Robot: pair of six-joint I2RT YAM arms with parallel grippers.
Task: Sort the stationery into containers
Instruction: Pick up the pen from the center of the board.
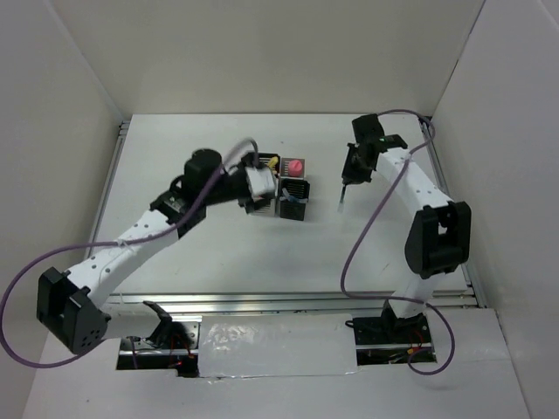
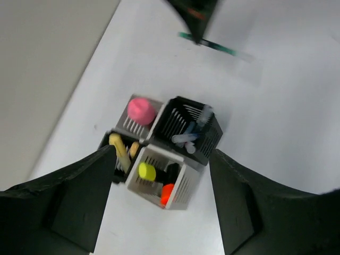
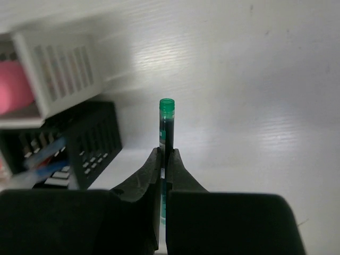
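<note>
Four square cups sit in a cluster (image 2: 183, 123). A white cup (image 2: 175, 183) holds a yellow highlighter (image 2: 146, 171) and an orange one (image 2: 167, 193). A black cup (image 2: 210, 139) holds pale pens. A grey cup (image 2: 126, 120) holds a chunky pink thing (image 2: 141, 110), also seen from the top (image 1: 295, 165). The other black cup (image 2: 109, 139) holds a pale yellow and a peach highlighter. My left gripper (image 2: 159, 212) hangs open and empty above the cluster (image 1: 288, 196). My right gripper (image 3: 164, 154) is shut on a thin green pen (image 3: 166, 119), right of the cluster (image 1: 342, 194).
White walls close in the white table (image 1: 227, 253) on three sides. A metal rail (image 1: 288, 298) runs along the near edge. The right arm's purple cable (image 1: 362, 236) loops over the table's right part.
</note>
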